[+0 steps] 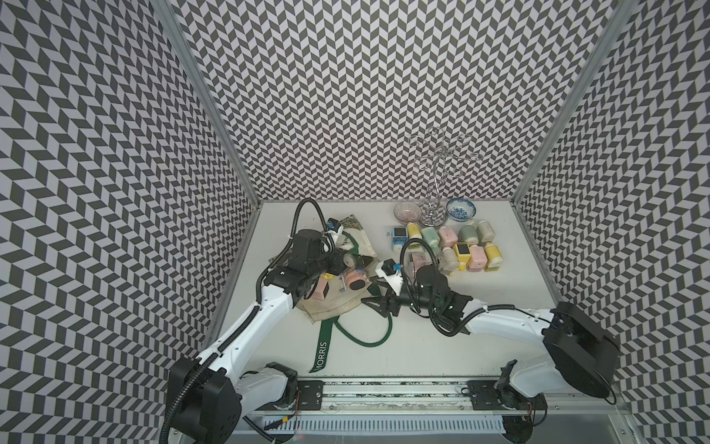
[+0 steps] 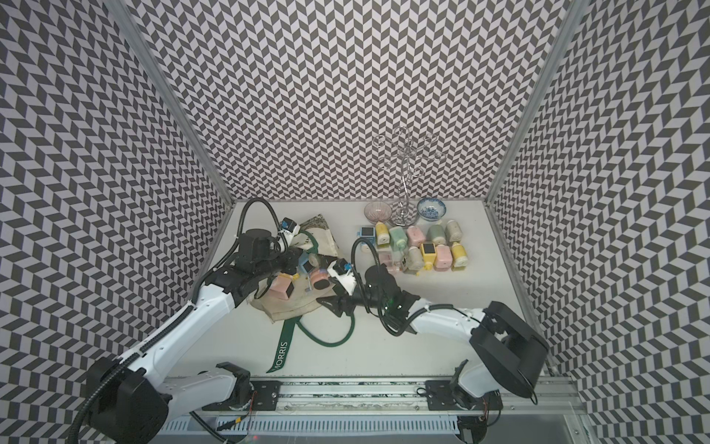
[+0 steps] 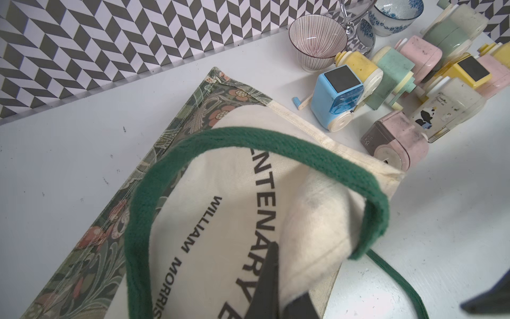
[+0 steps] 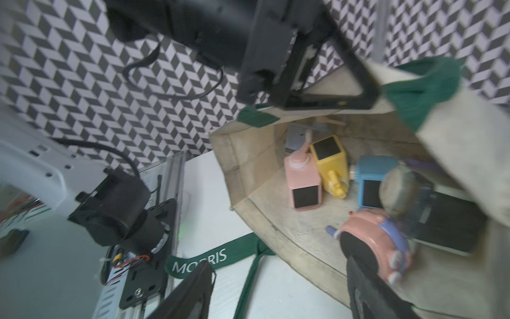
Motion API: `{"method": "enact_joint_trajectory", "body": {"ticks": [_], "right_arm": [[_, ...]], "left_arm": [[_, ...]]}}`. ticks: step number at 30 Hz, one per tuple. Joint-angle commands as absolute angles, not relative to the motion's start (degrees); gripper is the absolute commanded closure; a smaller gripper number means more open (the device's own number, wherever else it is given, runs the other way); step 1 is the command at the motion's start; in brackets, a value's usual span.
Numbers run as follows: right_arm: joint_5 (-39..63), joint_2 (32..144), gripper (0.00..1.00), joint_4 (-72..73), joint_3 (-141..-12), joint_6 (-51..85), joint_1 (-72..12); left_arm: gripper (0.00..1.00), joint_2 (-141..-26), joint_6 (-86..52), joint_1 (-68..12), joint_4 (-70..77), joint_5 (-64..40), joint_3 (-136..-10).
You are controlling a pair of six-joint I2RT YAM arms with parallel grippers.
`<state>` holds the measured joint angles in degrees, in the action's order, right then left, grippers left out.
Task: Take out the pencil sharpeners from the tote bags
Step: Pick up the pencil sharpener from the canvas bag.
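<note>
The cream tote bag (image 1: 338,309) with green straps lies left of centre, mouth toward the front right. My left gripper (image 3: 284,276) is shut on the bag's upper fabric and holds the mouth up; it also shows in the right wrist view (image 4: 369,96). Inside lie several pencil sharpeners: a pink one (image 4: 303,179), a yellow one (image 4: 329,163), a blue one (image 4: 371,182) and a round pink-and-lilac one (image 4: 378,243). My right gripper (image 4: 278,262) stands open at the bag's mouth, empty, with one finger (image 4: 364,290) beside the round pink one's dark end. In both top views it (image 1: 378,303) (image 2: 334,305) sits at the bag's edge.
Several pastel sharpeners (image 1: 449,246) stand grouped at the back right. Behind them are a striped bowl (image 1: 408,212), a blue-patterned bowl (image 1: 461,208) and a tall wire stand (image 1: 438,180). A green strap lettered MORRIS (image 1: 322,355) trails toward the front rail (image 1: 384,396).
</note>
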<state>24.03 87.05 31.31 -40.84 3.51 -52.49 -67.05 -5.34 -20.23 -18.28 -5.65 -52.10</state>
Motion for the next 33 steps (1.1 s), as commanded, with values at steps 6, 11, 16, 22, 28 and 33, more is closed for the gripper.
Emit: {"method": "enact_joint_trajectory", "body": {"ticks": [6,11,16,22,28,33], "right_arm": [[20.09,102.66,0.23,46.76,-47.35,4.41,-59.53],[16.52,112.25,0.22,51.95,-53.24,3.56,-59.84],[12.78,119.9,0.19,56.55,-58.26,3.28,-59.72],[11.98,126.02,0.16,54.54,-65.18,1.54,-59.62],[7.74,130.62,0.14,52.14,-71.36,0.51,-59.51],[2.24,133.17,0.13,49.79,-75.03,-0.44,-59.35]], "left_arm": [[1.0,-68.06,-8.54,-18.77,-20.69,-4.66,-54.7],[1.0,-68.56,-8.99,-17.75,-21.18,-5.99,-55.44],[1.0,-68.08,-9.07,-17.39,-20.83,-6.45,-55.24],[1.0,-67.93,-8.81,-17.4,-20.74,-6.72,-55.21],[1.0,-68.02,-8.76,-17.4,-20.74,-6.63,-55.11],[1.0,-67.91,-8.66,-17.4,-20.74,-6.54,-55.02]]}}
